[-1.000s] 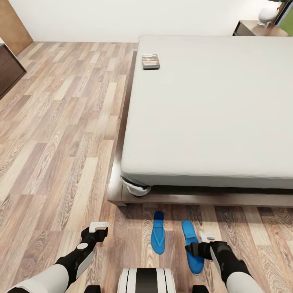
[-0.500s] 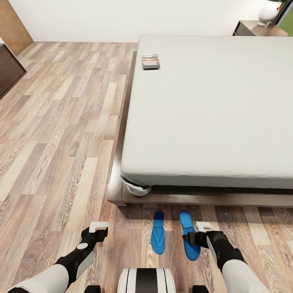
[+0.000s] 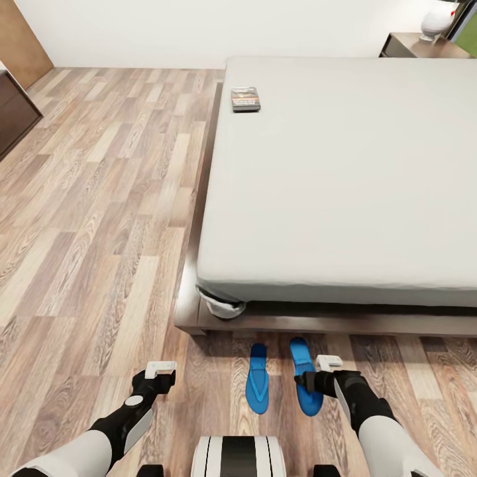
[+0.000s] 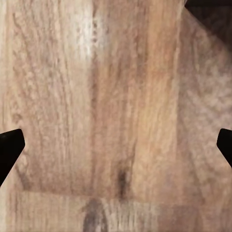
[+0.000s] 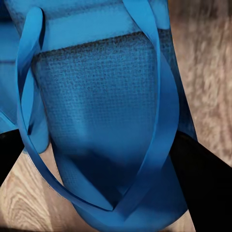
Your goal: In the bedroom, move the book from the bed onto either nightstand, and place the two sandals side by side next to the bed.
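The floor (image 3: pixel 99 218), wood planks, is seen across the head view's left side and under the robot. The bed (image 3: pixel 344 179), w/ light grey mattress and dark brown frame, is set at centre-right, its foot end facing the robot. A dark cabinet (image 3: pixel 13 109) is seen at the far left edge. The nightstand (image 3: pixel 411 46) is found at the far right corner beside the bed's head, w/ a lamp's white base (image 3: pixel 436 23) on it.

The book (image 3: pixel 245 99) is laid flat on the mattress near its far left edge, well apart from both claws.

The two sandals are laid on the floor just in front of the bed's foot, roughly parallel, toes toward the robot, w/ a narrow strip of floor between them. The left sandal (image 3: pixel 257 379) is untouched, approx. midway between the two claws. The right sandal (image 3: pixel 305 374) is met at its toe half by the right claw (image 3: pixel 310 383), which reaches in from the sandal's right side. In the right wrist view the right sandal (image 5: pixel 106 96) is seen very close, its blue straps converging between the dark fingers (image 5: pixel 203 179), which are set at either side of the sole; the claw is closed on the sandal's strapped front part.

The left claw (image 3: pixel 159 371) is held over bare floor, left of the left sandal and apart from it. In the left wrist view the dark fingertips (image 4: pixel 9 145) are spread wide apart, w/ only planks (image 4: pixel 116 116) between them: opened, nothing gripped.
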`<state>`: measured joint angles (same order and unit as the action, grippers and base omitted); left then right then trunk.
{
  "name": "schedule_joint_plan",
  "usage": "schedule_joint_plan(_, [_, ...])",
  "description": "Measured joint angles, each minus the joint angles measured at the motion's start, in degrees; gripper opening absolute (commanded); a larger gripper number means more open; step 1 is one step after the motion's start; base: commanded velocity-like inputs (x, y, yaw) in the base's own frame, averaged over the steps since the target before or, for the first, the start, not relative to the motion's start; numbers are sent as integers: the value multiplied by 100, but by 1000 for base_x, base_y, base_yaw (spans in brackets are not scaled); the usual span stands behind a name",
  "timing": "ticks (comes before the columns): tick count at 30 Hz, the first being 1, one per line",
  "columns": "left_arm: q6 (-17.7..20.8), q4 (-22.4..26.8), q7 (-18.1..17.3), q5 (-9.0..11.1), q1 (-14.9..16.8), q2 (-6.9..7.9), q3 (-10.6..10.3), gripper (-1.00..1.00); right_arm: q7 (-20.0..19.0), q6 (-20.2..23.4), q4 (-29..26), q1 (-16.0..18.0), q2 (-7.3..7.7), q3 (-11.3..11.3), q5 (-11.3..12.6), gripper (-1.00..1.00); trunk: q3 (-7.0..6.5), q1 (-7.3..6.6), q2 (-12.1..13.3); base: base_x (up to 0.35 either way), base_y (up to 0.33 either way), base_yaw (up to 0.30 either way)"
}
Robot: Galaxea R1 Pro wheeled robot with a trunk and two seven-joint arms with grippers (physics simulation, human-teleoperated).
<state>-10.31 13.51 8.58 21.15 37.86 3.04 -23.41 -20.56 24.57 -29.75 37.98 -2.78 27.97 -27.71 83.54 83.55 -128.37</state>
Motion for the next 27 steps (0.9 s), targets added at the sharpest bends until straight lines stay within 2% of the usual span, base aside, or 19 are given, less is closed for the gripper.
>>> schedule_joint_plan(6, [7,0,0,0,0,0,0,100,0,-28,0,8,-16,-6,-1,-100,108,132,-241,0,0,0])
schedule_joint_plan(9, [8,2,0,0,0,0,0,100,1,-31,-4,41,-76,-11,3,-100,161,198,-361,0,0,0])
schedule_joint_plan(17, [56,10,-22,4,0,2,7,100,0,-35,46,139,-140,-14,0,-100,162,198,-362,0,0,0])
schedule_joint_plan(24, [690,54,-83,-1,0,7,17,100,-1,-36,66,152,-138,-14,-1,-100,162,198,-362,0,0,0])
schedule_joint_plan(27, [783,40,-88,-3,0,14,19,100,-1,-35,69,153,-135,-13,0,-100,162,198,-362,0,0,0])
